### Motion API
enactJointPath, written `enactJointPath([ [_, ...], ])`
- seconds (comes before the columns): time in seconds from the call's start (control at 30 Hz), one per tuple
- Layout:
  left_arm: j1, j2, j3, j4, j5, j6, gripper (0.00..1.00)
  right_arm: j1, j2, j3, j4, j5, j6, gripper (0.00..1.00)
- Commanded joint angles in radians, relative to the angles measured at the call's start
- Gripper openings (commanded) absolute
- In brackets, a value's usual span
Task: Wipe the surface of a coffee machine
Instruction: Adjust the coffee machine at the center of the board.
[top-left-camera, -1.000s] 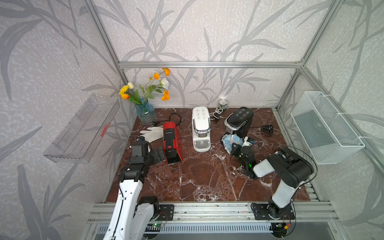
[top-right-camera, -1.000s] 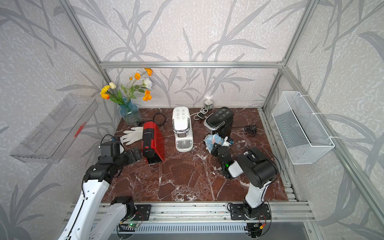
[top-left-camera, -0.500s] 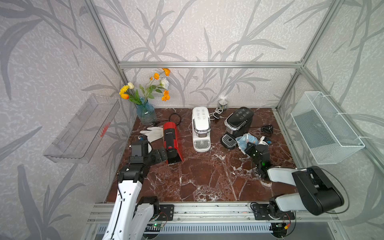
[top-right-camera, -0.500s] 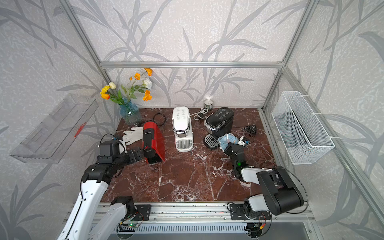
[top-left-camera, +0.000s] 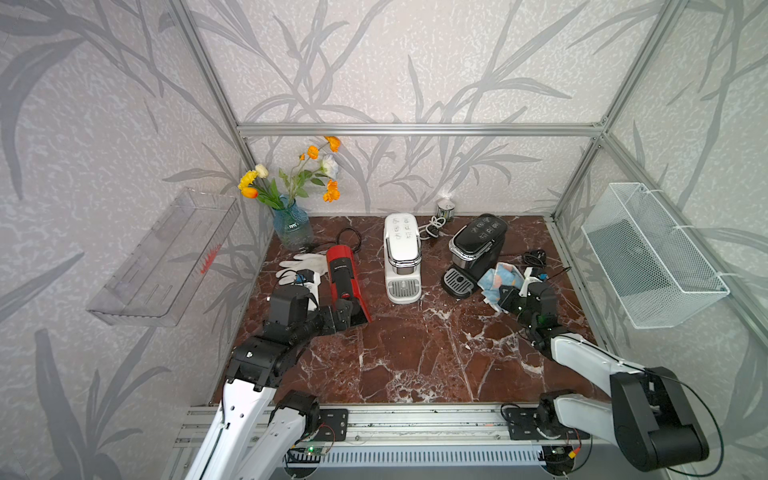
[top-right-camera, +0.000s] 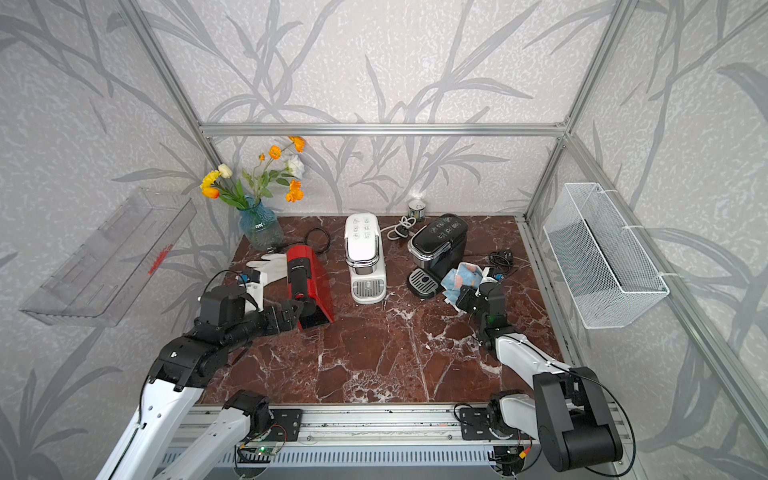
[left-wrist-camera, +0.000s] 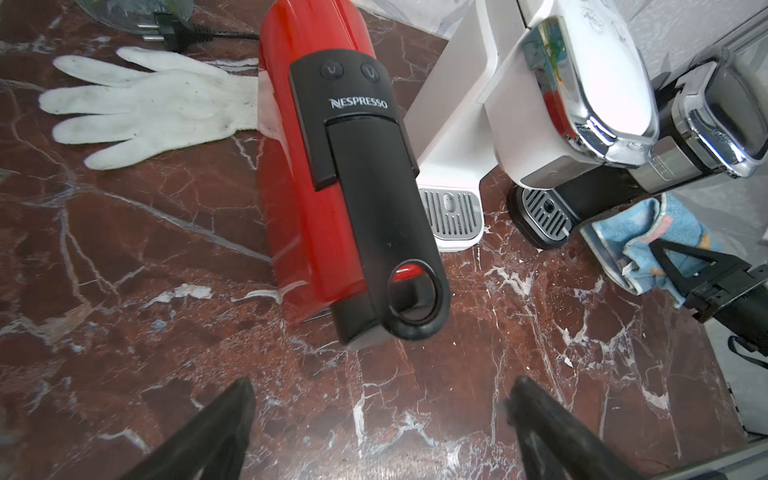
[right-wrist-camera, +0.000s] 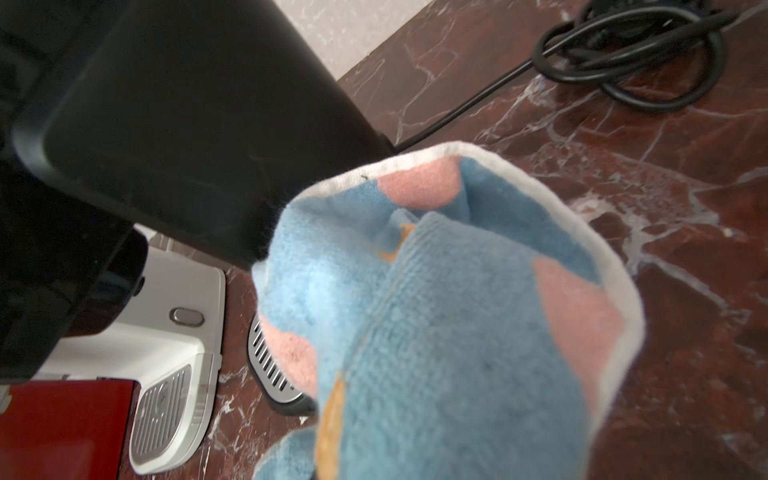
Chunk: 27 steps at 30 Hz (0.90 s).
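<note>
The right gripper (top-left-camera: 508, 296) is clamped on a bunched blue-and-pink terry cloth (top-left-camera: 494, 277); in the right wrist view the cloth (right-wrist-camera: 436, 332) covers the fingers completely. The cloth is at the right side of the black coffee machine (top-left-camera: 478, 241), low on its body. It is hard against the machine or just beside it, and the pictures do not show which. That machine's round drip tray (top-left-camera: 457, 282) faces the front of the worktop (top-left-camera: 415, 353). A coiled black cable (top-left-camera: 534, 258) lies just behind the cloth, towards the back right corner.

The left gripper (left-wrist-camera: 380, 382) is spread wide with nothing between its fingers. It hovers well above the marble, in front of the red Nespresso machine (left-wrist-camera: 332, 166) — close to the nose, not touching it. A white glove (left-wrist-camera: 153, 104) lies flat beside that machine, and a blue glass vase (top-left-camera: 291, 226) of flowers stands in the back left corner.

Between the red and black machines stands a white coffee machine (top-left-camera: 401, 249) — its cord is bundled behind it, next to a small tin (top-left-camera: 446, 206) at the back wall.
</note>
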Motion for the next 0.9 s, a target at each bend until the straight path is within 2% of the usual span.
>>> enactJointPath([
  [0.0, -0.033, 0.016, 0.090, -0.023, 0.021, -0.044, 0.89, -0.014, -0.005, 0.035, -0.031, -0.063, -0.057, 0.04],
  [0.1, -0.116, 0.057, 0.137, -0.006, 0.032, -0.095, 0.85, -0.029, 0.007, 0.034, -0.031, -0.090, -0.060, 0.04],
  [0.17, -0.217, 0.095, 0.159, 0.011, -0.015, -0.119, 0.83, -0.034, 0.008, 0.029, -0.029, -0.097, -0.067, 0.04],
  [0.33, -0.579, 0.262, 0.213, 0.103, -0.267, -0.127, 0.81, -0.052, 0.006, 0.021, -0.032, -0.136, -0.076, 0.04],
  [0.43, -0.701, 0.422, 0.267, 0.167, -0.337, -0.109, 0.81, -0.059, -0.007, 0.023, -0.047, -0.151, -0.088, 0.04],
  [0.57, -0.744, 0.645, 0.332, 0.274, -0.344, -0.091, 0.83, -0.068, -0.020, 0.026, -0.060, -0.183, -0.096, 0.04],
  [0.77, -0.744, 0.966, 0.489, 0.382, -0.308, -0.035, 0.85, -0.076, -0.016, 0.037, -0.080, -0.239, -0.104, 0.04],
  [0.87, -0.729, 1.108, 0.566, 0.413, -0.342, -0.008, 0.87, -0.081, -0.019, 0.036, -0.079, -0.244, -0.099, 0.04],
])
